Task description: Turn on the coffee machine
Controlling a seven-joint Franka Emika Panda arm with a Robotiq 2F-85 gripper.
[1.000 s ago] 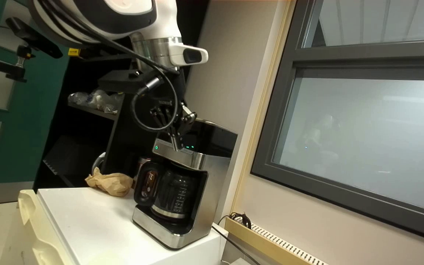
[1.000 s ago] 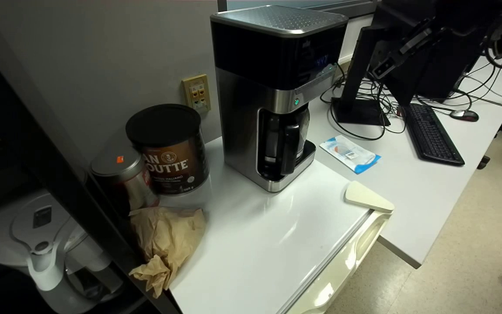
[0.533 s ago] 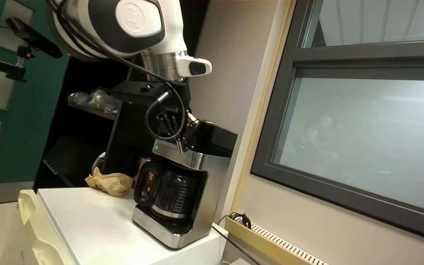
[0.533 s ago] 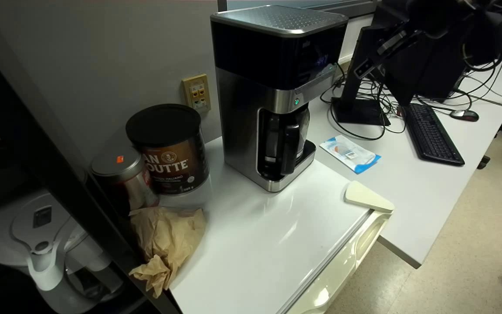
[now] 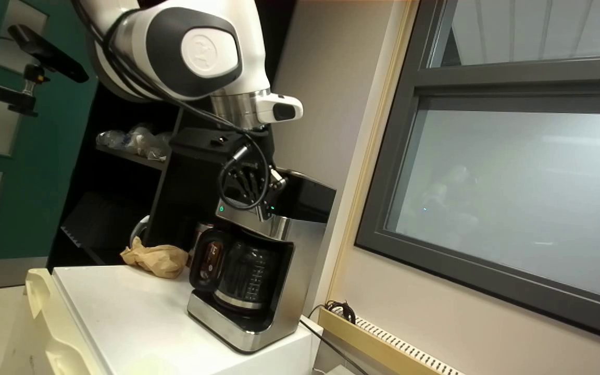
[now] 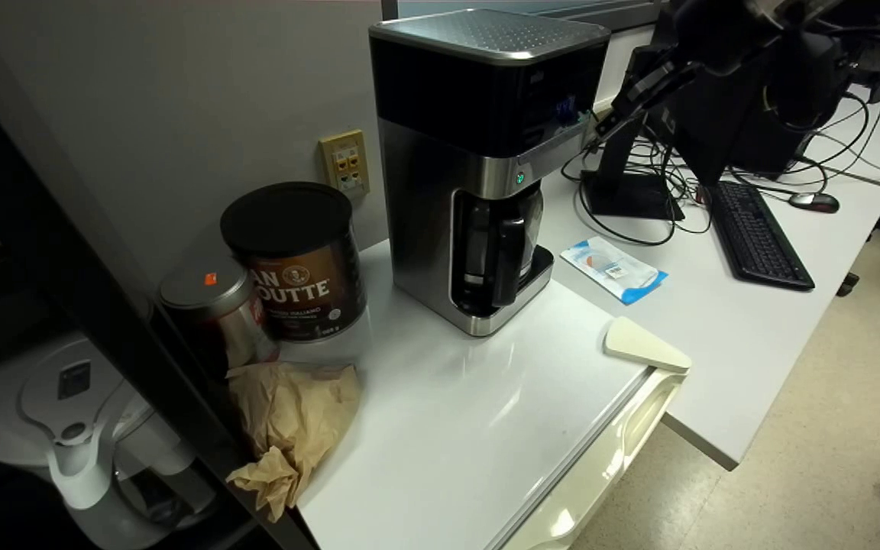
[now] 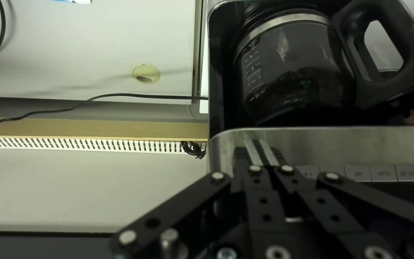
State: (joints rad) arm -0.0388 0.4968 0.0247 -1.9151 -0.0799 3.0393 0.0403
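White cabinet top (image 5: 117, 312) holds coffee machine (image 5: 300, 260) at right; gripper (image 5: 263, 212) pressed together near right part of front panel (image 5: 237, 216), green-lit button (image 5: 221, 209) at left, so pushing here could hit wrong key

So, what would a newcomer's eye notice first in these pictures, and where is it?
Probably the tall black and silver coffee machine, a green light lit on its front, standing on a white cabinet. Next, the white robot arm hanging from the top of an exterior view, its gripper close to the machine's buttons. The crumpled brown paper bag, at the edge of the same cabinet, may also draw attention.
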